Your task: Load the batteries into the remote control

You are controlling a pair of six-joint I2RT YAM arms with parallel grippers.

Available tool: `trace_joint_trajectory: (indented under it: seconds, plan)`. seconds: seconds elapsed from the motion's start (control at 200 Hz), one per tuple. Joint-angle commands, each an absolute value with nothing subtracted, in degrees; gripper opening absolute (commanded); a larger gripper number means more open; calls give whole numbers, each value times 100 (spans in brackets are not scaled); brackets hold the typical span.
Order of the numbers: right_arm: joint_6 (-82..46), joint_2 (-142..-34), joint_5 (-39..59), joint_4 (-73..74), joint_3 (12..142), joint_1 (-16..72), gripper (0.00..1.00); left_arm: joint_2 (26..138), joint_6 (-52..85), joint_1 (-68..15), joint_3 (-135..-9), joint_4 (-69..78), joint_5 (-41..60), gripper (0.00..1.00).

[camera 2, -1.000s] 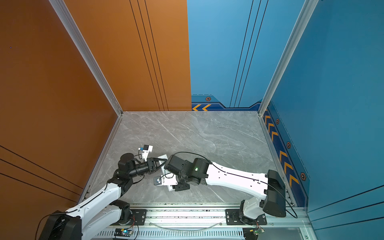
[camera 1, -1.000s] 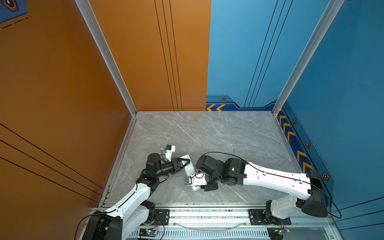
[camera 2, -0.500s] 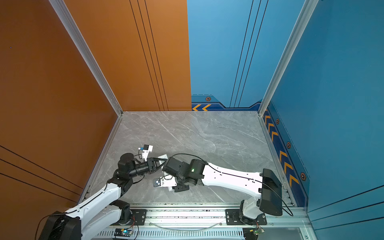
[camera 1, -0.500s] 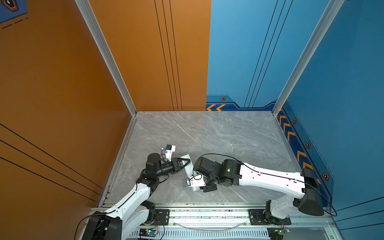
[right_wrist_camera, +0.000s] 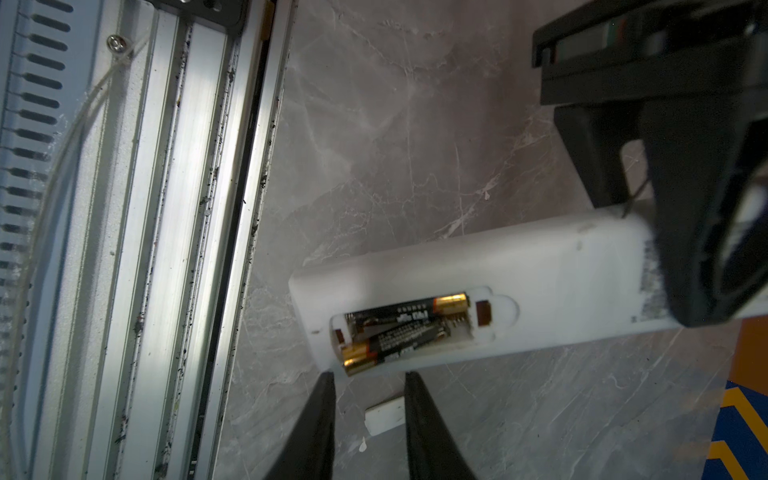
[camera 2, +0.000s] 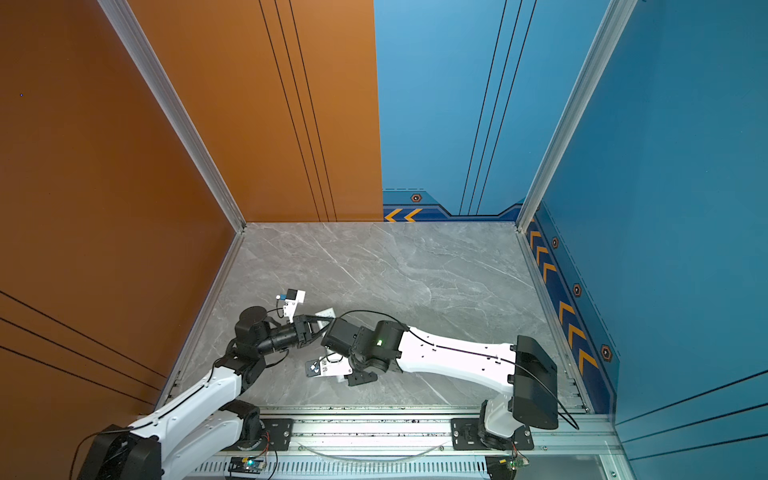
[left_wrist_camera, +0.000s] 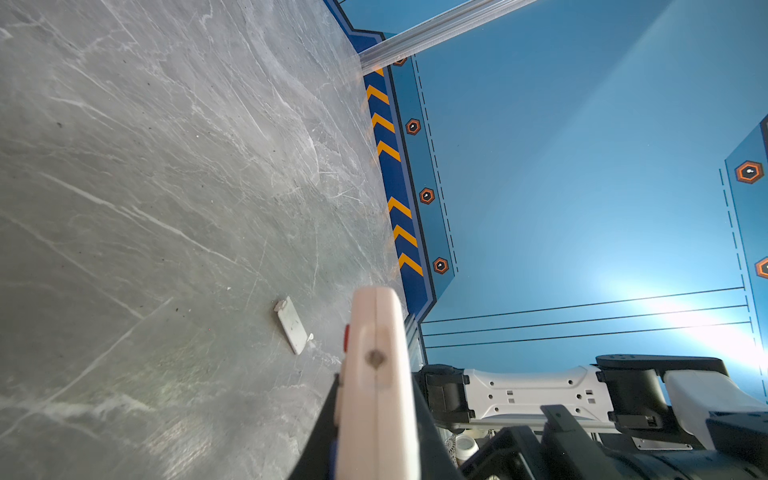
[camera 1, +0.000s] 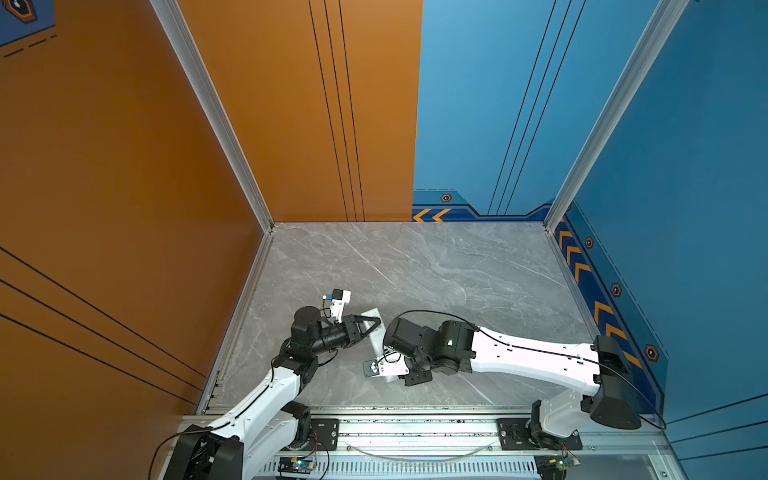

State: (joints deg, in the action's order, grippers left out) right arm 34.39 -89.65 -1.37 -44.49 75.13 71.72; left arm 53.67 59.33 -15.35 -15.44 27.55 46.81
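remote control (right_wrist_camera: 519, 286) in left claw (camera 1: 374, 323) | batteries (right_wrist_camera: 399, 330) inside it | cover (right_wrist_camera: 384, 415) on table (right_wrist_camera: 415, 124)

The left arm (camera 1: 266, 399) and the right arm (camera 1: 536, 361) are smooth white shells with small dark screw holes (left_wrist_camera: 510, 393), linked by matte black cylindrical joints (camera 1: 307, 328), one bearing a green light (camera 1: 450, 342), with a thin black cable (camera 1: 540, 350) along the right arm and black tapered fingers (right_wrist_camera: 316, 424) on the right gripper (right_wrist_camera: 370, 376).
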Motion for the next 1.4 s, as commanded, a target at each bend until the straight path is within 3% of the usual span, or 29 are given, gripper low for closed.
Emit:
trace_joint_trajectory:
  seconds: [0.0, 1.397]
  plan:
    - [3490, -9026, -254, -4495, 7458, 7216, 27, 5282, 5825, -1570, -1703, 2839, 4799, 0]
    - [3419, -9242, -488, -4397, 7552, 7225, 15, 5258, 5802, -1619, -1696, 2839, 4770, 0]
